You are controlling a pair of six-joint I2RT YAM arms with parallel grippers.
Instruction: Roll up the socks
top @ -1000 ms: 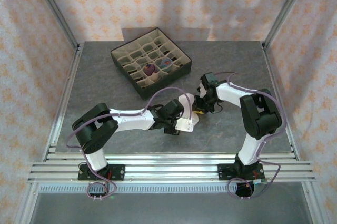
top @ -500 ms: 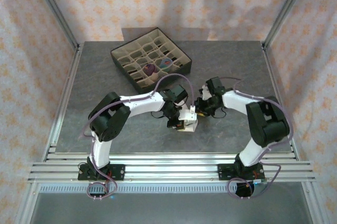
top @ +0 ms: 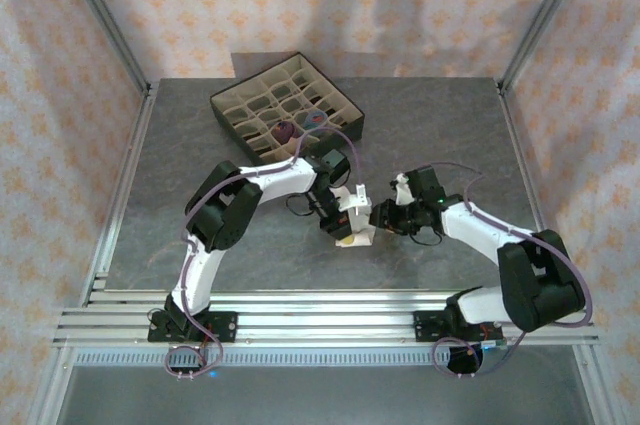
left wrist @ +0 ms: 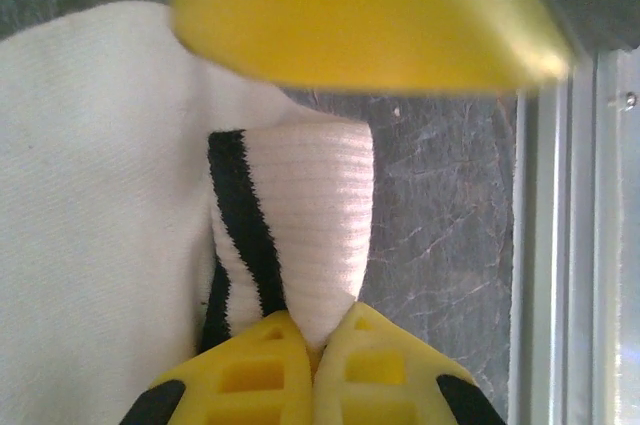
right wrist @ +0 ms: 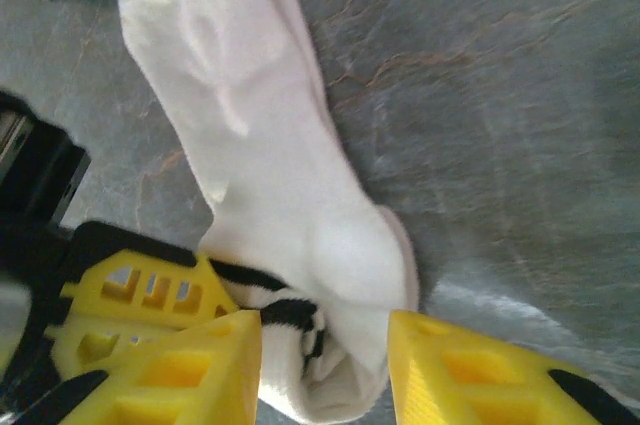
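While the left gripper (left wrist: pixel 318 333) is pinched tight on the striped cuff of the white sock (left wrist: pixel 100 245), the right gripper (right wrist: pixel 325 345) stands part open, a finger on either side of the bunched end and clamping nothing. The sock lies on the grey table (right wrist: pixel 480 95) between the two arms, near the divided box (top: pixel 228 105), its foot stretched flat. Rolling looks barely begun. Next, the right fingers probably need to close on the fold and turn it along the foot.

**Knit, plastic, veined stone look**

I read the white sock (left wrist: pixel 90 245) as soft matt knit, its cuff finely ribbed. The left end effector (left wrist: pixel 315 345) and right end effector (right wrist: pixel 325 365) are matt yellow moulded plastic. The worktop (right wrist: pixel 480 95) looks smooth, grey-veined and faintly glossy, and the rail (left wrist: pixel 560 245) at its near edge is brushed metal.
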